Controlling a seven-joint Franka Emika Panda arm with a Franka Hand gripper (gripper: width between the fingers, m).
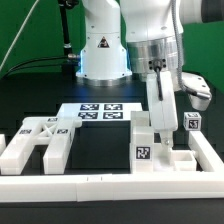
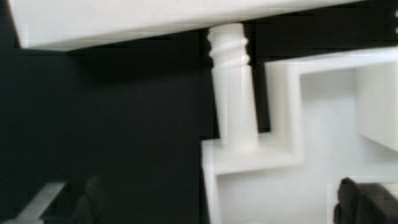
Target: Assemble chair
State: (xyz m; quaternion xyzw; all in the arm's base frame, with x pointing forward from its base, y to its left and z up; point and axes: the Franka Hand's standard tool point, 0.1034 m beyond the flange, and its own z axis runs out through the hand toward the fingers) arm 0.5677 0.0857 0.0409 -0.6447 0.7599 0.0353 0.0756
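Observation:
The chair is in loose white tagged pieces. In the exterior view a cluster of chair blocks (image 1: 150,148) stands at the right. A flat forked chair piece (image 1: 35,142) lies at the left. My gripper (image 1: 159,95) hangs over the right cluster, and its fingertips are hard to make out there. In the wrist view my gripper (image 2: 214,198) is open. Its dark fingers (image 2: 64,205) stand wide on either side of a white chair block (image 2: 267,180). There is black table between the block and one finger. A ribbed white peg (image 2: 231,75) runs from that block toward a white slab (image 2: 107,25).
The marker board (image 1: 96,110) lies at the middle back of the black table. A long white border rail (image 1: 100,186) runs along the front, with another rail (image 1: 212,150) at the exterior view's right. The robot base (image 1: 100,45) stands behind.

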